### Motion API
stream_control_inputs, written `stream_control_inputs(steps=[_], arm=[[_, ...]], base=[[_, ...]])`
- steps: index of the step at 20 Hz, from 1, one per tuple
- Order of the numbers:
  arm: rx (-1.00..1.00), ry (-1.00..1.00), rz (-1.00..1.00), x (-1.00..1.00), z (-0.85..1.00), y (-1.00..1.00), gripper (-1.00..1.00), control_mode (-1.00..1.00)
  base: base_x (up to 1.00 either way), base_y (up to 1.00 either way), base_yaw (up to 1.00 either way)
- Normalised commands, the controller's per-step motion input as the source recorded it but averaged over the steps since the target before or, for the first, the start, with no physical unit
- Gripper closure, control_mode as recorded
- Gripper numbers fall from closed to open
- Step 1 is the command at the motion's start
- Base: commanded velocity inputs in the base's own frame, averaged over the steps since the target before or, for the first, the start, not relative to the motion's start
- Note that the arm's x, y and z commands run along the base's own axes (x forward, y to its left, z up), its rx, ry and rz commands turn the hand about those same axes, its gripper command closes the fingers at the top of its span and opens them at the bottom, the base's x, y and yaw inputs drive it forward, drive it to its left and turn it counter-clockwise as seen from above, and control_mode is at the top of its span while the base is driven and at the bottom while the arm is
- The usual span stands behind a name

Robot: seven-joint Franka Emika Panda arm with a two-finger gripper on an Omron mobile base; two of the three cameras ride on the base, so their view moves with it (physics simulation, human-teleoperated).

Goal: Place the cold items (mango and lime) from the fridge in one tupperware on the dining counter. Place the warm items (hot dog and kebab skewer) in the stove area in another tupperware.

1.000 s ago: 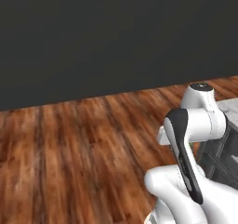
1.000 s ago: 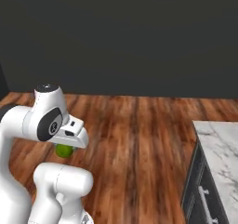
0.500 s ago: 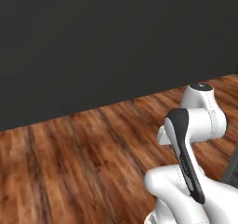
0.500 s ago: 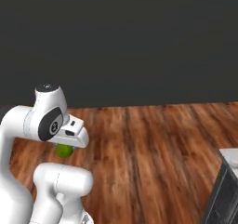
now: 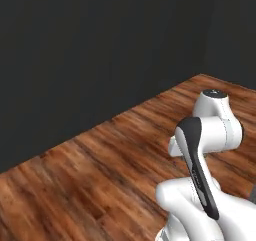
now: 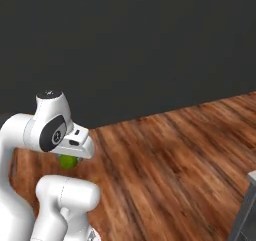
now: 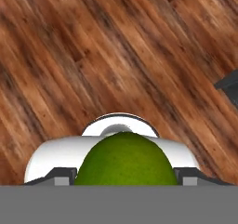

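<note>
- My claw [image 7: 125, 183] is clamped on the lime [image 7: 126, 160]; in the hand view the green ball sits between my two dark tips [image 7: 60, 175], one at each side of it.
- Lime is off the ground, held over the wood floor [image 7: 93, 56].
- Right base view: lime [image 6: 68, 161] peeks out green under my hand, tucked close against my own white arm at the left of the picture.
- Arm folded up tight, hand pointing down at the floor.
- Left base view: my white arm [image 5: 207, 135] with its dark joint strip sits at the lower right; the hand is hidden behind the arm there, so no lime visible from that side.
- Floor is brown planks, running up to a plain dark wall [image 5: 100, 45] behind.
- Left base view: a wall corner shows at the top right, floor reaching toward it.
- Right base view: a grey edge [image 6: 247, 205] cuts in at the bottom right corner, too little of it visible to tell what it is.
- Hand view: a small dark shape [image 7: 228, 86] at the right edge over the floor, cannot tell what it is.
</note>
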Motion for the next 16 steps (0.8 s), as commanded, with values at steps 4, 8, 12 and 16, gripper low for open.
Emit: stream_control_inputs(steps=[4,8,12,16], arm=[[0.00,0.00,0.00,0.00,0.00,0.00,1.00,1.00],[0.00,0.00,0.00,0.00,0.00,0.00,1.00,1.00],[0.00,0.00,0.00,0.00,0.00,0.00,1.00,1.00],[0.00,0.00,0.00,0.00,0.00,0.00,1.00,1.00]], base=[[1.00,0.70,-0.66],[1.00,0.74,-0.64],[1.00,0.72,-0.60],[1.00,0.83,-0.58]])
